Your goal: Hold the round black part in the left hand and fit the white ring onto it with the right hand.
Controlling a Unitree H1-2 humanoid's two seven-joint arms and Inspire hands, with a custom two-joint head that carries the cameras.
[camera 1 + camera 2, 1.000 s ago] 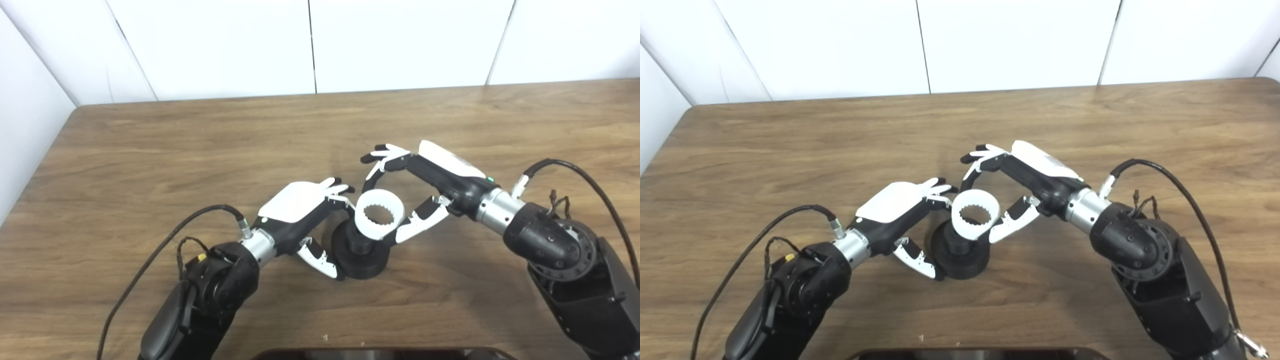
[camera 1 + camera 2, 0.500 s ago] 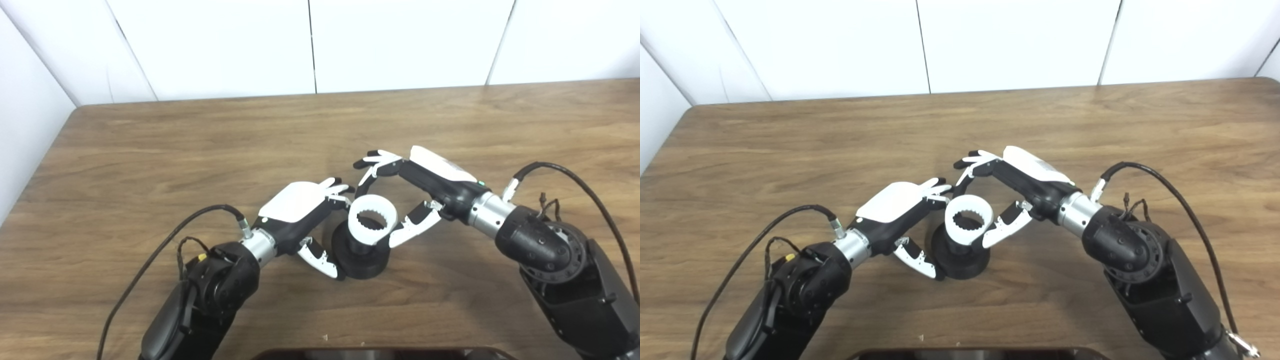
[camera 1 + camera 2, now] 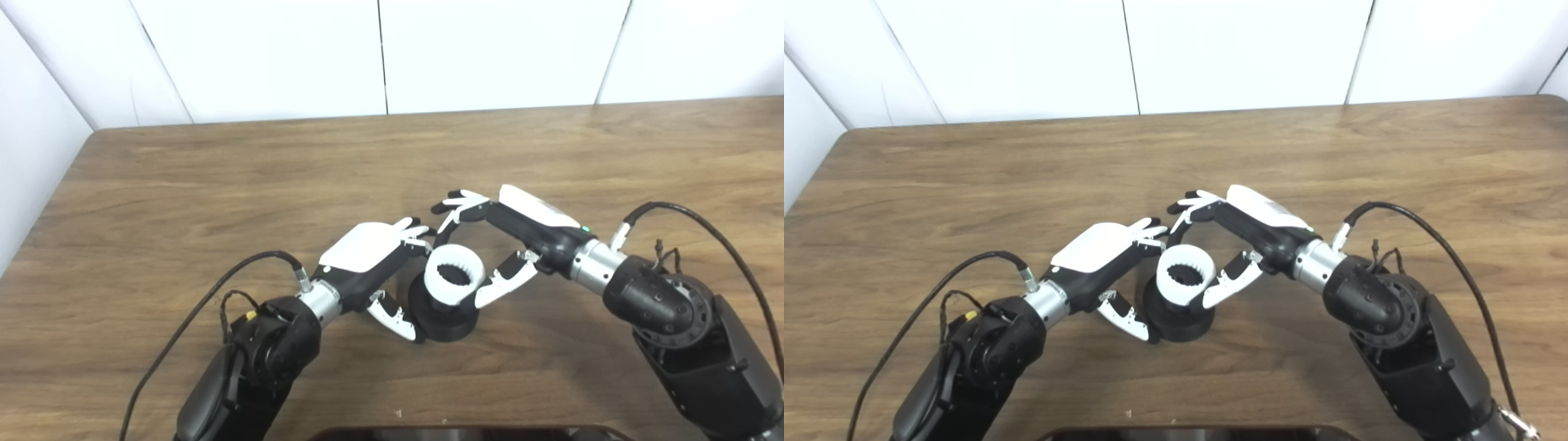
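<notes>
The round black part [image 3: 442,315] stands upright on the wooden table [image 3: 245,184], a wide disc base with a post rising from it. My left hand [image 3: 373,257] is shut on it, thumb at the base's left edge and fingers behind the post. The white ring [image 3: 454,282], toothed on its inside, sits over the top of the post. My right hand [image 3: 511,236] is shut on the ring, thumb touching its right side and fingers curled over its far side. The post's top shows dark through the ring's hole.
White wall panels [image 3: 380,55] close off the table's far edge and left side. A dark object's edge [image 3: 465,433] shows at the bottom of the picture. Cables [image 3: 202,306] trail from both wrists over the table.
My right hand has moved left and down with the white ring, bringing it from tilted above the post down onto it. The left hand and the black part have stayed put.
</notes>
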